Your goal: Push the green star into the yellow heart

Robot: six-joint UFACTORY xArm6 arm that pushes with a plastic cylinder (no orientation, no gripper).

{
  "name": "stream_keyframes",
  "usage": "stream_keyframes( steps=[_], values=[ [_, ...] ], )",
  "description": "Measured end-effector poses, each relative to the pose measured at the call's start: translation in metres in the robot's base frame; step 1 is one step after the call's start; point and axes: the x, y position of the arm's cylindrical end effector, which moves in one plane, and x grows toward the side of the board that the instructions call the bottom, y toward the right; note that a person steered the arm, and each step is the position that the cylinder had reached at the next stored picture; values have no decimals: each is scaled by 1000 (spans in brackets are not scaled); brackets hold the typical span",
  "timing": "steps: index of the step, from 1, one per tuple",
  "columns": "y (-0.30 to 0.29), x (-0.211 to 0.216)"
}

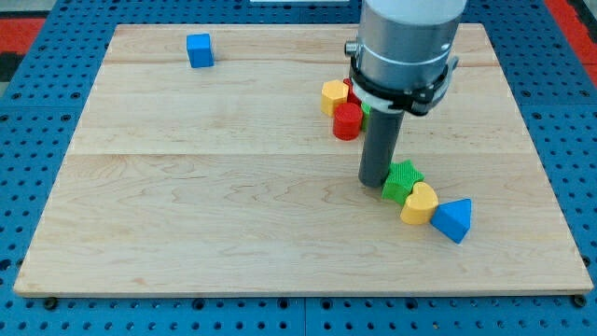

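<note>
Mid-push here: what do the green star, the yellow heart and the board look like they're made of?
Green star: probably painted wood or plastic; solid, even colour, matte, no grain showing. Yellow heart: same look, with a slight sheen on top. Board: pale wood, with visible grain and plank seams, smooth finish. My tip is touching the star's left side.

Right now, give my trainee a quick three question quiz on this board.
1. True or false: the green star touches the yellow heart.
2. Which block sits alone near the view's top left? A blue cube B red cylinder C blue triangle
3. Fill in: my tip is just to the view's ____ of the green star.

Key: 1 true; 2 A, the blue cube; 3 left.
</note>
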Motion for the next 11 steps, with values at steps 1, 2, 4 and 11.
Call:
stream_keyframes(
  steps=[1,2,4,11],
  values=[
    [2,-13],
    [25,9],
    [-66,19],
    [-208,-261]
  ],
)
